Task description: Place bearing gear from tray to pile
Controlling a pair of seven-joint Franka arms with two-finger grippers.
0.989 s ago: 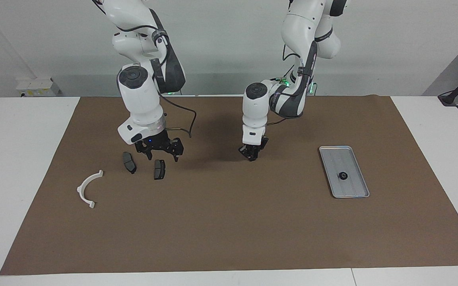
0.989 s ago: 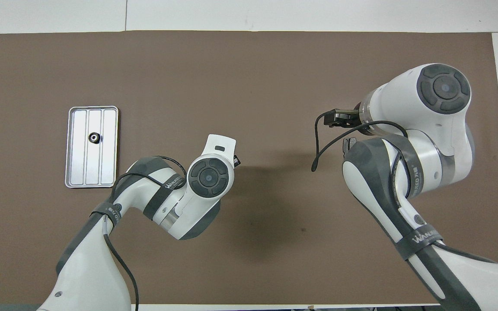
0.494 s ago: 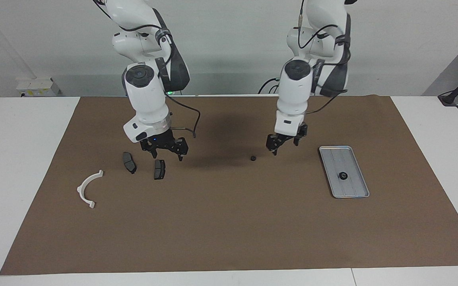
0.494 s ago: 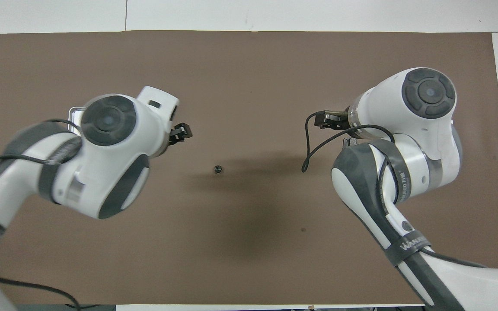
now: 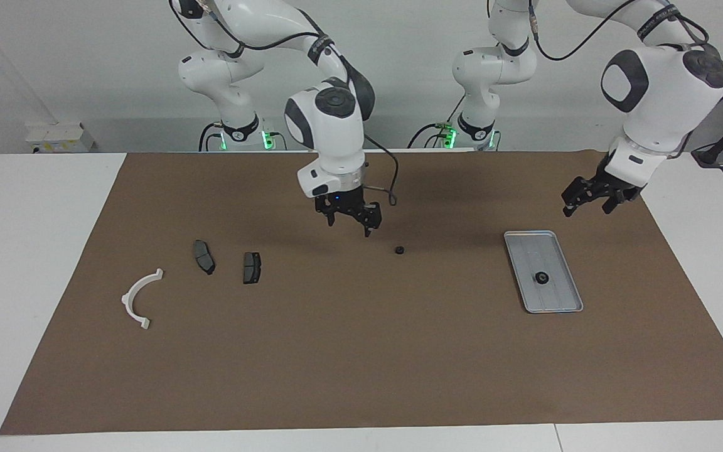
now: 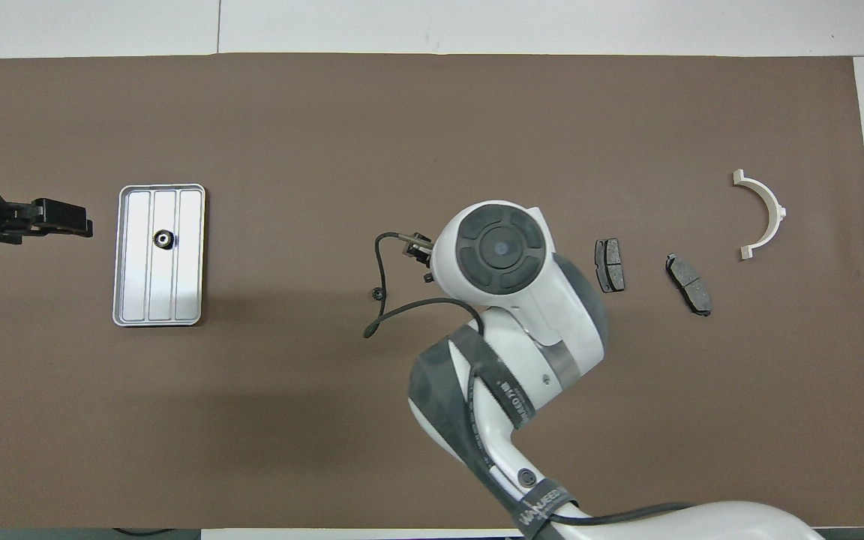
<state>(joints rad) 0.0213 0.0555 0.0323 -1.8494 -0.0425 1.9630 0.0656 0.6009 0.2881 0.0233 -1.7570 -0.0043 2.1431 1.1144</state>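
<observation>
- One bearing gear [image 5: 541, 277] lies in the tray [image 5: 562, 300], toward the left arm's end.
- Another gear [image 5: 400, 250] lies mid-mat, between tray and brake pads [image 5: 251, 267].
- The bracket [image 5: 139, 300] lies toward the right arm's end.

Ridged silver metal tray [image 5: 565, 300]; matt brown mat [image 5: 361, 351]; white plastic bracket [image 5: 137, 297].

Two gears [image 5: 400, 250], two pads [image 5: 251, 267], one tray [image 5: 559, 301].

Both views are evenly and brightly lit from above. Soft, diffuse shadows are cast on the brown mat [image 5: 361, 351] beneath the arms. No glare or blur is seen.
</observation>
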